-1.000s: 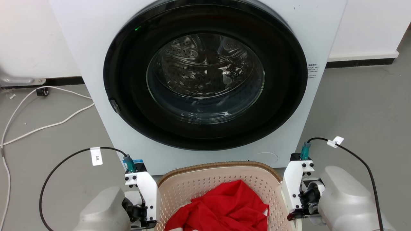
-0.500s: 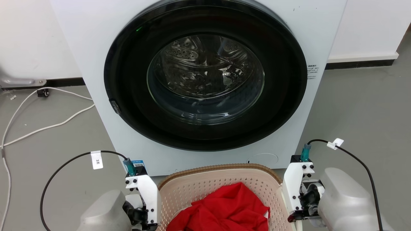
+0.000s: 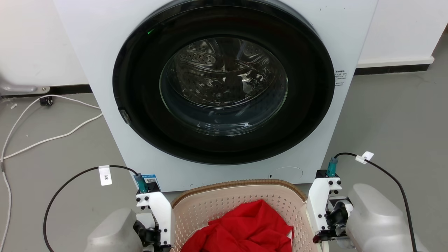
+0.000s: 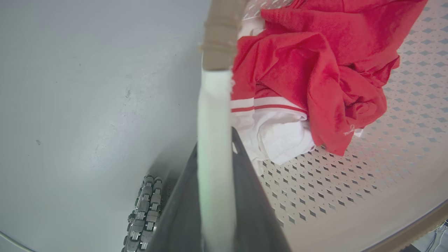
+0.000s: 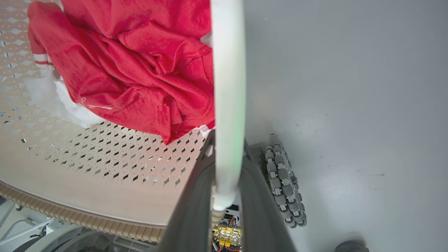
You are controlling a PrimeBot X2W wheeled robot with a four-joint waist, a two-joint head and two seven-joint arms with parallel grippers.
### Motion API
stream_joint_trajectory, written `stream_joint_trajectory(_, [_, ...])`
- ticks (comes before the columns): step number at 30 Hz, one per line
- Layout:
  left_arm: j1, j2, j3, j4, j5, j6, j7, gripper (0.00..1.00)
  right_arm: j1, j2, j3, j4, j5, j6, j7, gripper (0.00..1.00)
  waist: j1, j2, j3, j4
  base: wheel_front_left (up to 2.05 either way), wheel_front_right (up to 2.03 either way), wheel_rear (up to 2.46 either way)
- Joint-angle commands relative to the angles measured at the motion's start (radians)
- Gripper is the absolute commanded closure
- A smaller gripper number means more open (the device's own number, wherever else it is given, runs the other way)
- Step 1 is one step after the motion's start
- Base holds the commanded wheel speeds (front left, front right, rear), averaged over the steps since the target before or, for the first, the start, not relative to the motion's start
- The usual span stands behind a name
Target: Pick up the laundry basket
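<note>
The laundry basket (image 3: 238, 183) is cream perforated plastic with a brown woven-look rim, low in the head view in front of the washing machine. It holds a red garment (image 3: 245, 227) and a white one with red stripes (image 4: 280, 133). My left gripper (image 4: 215, 140) is shut on the basket's white left handle (image 4: 214, 105), its dark fingers either side of the strip. My right gripper (image 5: 227, 143) is shut on the white right handle (image 5: 227, 87) in the same way. Whether the basket's bottom touches the floor is hidden.
The white washing machine (image 3: 105, 52) stands just behind the basket, its round dark door (image 3: 224, 84) closed. White cables (image 3: 52, 136) trail over the grey floor at the left. My base's roller wheels (image 5: 283, 182) sit close under the right handle, and another (image 4: 143, 210) under the left.
The basket and both wrists sit slightly lower in the head view than one second ago. Both grips stay as they were.
</note>
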Motion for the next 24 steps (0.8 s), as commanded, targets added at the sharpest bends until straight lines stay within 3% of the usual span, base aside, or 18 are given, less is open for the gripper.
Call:
stream_joint_trajectory(1, [0.016, 0.004, -0.002, 0.002, -0.002, 0.001, -0.003, 1.00, 0.013, -0.006, 0.002, 0.000, 0.001, -0.001, -0.004, 1.00, 0.0000, 0.0000, 0.000, 0.000, 0.00, 0.00, 0.00])
stream_joint_trajectory(24, [0.014, 0.006, -0.007, 0.014, -0.021, 0.001, -0.024, 1.00, 0.013, -0.006, -0.012, 0.000, -0.012, -0.001, 0.001, 1.00, 0.0000, 0.0000, 0.002, -0.004, 0.00, 0.00, 0.00])
